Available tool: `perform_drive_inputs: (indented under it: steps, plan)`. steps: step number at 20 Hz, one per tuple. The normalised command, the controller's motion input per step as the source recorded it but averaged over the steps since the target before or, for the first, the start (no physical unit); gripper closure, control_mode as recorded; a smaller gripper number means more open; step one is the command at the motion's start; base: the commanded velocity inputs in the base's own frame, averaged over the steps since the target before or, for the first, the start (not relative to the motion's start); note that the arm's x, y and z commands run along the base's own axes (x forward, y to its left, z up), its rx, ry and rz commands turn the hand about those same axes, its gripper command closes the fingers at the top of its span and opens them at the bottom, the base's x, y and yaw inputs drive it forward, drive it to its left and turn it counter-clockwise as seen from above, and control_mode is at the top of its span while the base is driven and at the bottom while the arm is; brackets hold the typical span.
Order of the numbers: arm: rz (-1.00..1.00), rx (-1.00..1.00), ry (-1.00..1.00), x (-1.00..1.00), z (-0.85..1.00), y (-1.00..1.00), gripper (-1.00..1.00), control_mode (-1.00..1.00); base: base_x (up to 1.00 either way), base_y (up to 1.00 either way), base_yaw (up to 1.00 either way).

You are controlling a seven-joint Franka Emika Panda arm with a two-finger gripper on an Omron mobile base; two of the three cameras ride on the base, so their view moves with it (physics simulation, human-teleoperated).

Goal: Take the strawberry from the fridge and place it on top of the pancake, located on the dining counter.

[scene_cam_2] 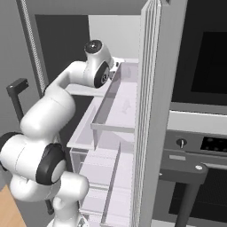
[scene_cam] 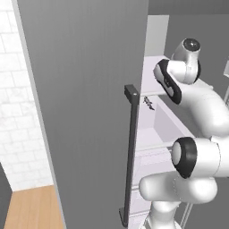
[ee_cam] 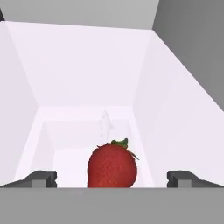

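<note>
In the hand view the red strawberry (ee_cam: pixel 112 165) with its green leaves stands on the white fridge shelf (ee_cam: pixel 70 153), right in front of the hand. My gripper (ee_cam: pixel 112 179) is open, and its two dark fingertips (ee_cam: pixel 43 178) sit wide apart on either side of the berry without touching it. From the base views, the white arm reaches into the open grey fridge (scene_cam: pixel 85 112) at upper-shelf height (scene_cam_2: pixel 119 102), with the hand hidden inside. The pancake and the dining counter are out of view.
The open fridge door with its long dark bar handle (scene_cam: pixel 130 152) stands close on the arm's left. A small pale fish-shaped thing (ee_cam: pixel 105 124) lies behind the berry. Clear drawers (scene_cam_2: pixel 102 177) sit below the shelf. A dark wall oven (scene_cam_2: pixel 199 133) stands to the fridge's right.
</note>
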Motion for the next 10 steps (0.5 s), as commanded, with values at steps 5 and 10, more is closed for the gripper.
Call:
perform_drive_inputs:
  steps: [5,10]
  plan:
    - [0.00,0.00,0.01,0.19,-0.12,-0.01,-1.00,-1.00,0.00,0.00,0.00]
    - [0.00,0.00,0.00,0.00,-0.15,0.00,-1.00,-1.00,0.00,0.00,0.00]
